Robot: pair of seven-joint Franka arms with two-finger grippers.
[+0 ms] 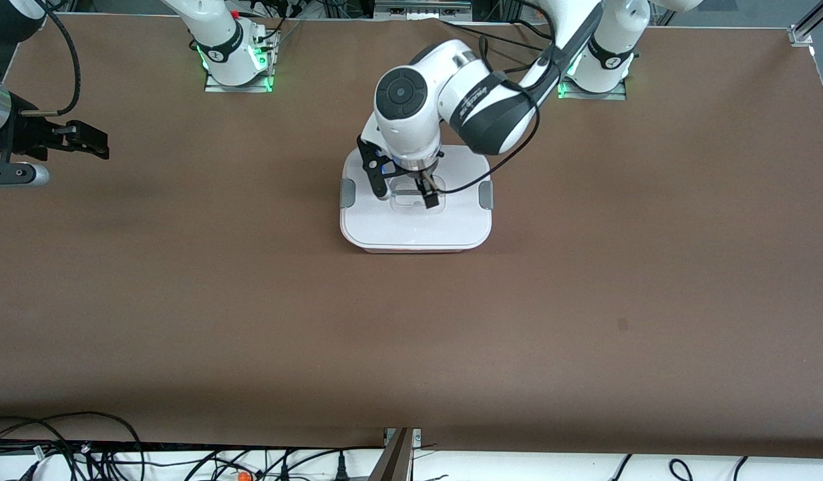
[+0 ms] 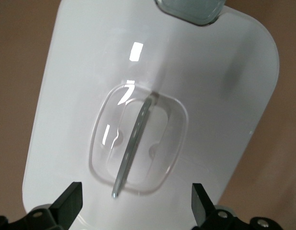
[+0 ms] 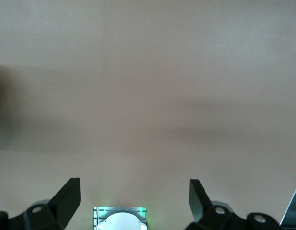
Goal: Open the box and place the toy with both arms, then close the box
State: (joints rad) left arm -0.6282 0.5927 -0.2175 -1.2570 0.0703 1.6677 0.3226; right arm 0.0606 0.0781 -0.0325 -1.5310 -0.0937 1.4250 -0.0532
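Centrally in the front view, on the brown table [image 1: 585,300]: the box [image 1: 415,227], white lid [image 2: 224,120] on, grey clips at both ends; contents hidden, toy perhaps inside. Directly above the recessed handle [image 2: 131,148], the left gripper [image 1: 407,194], jaws apart, straddling it. At the left edge, the right gripper [image 1: 94,141], jaws apart, over bare table.

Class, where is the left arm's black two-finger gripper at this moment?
The left gripper hangs open over the recessed clear handle in the flat white lid of the pink plastic box, mid-table in the front view.
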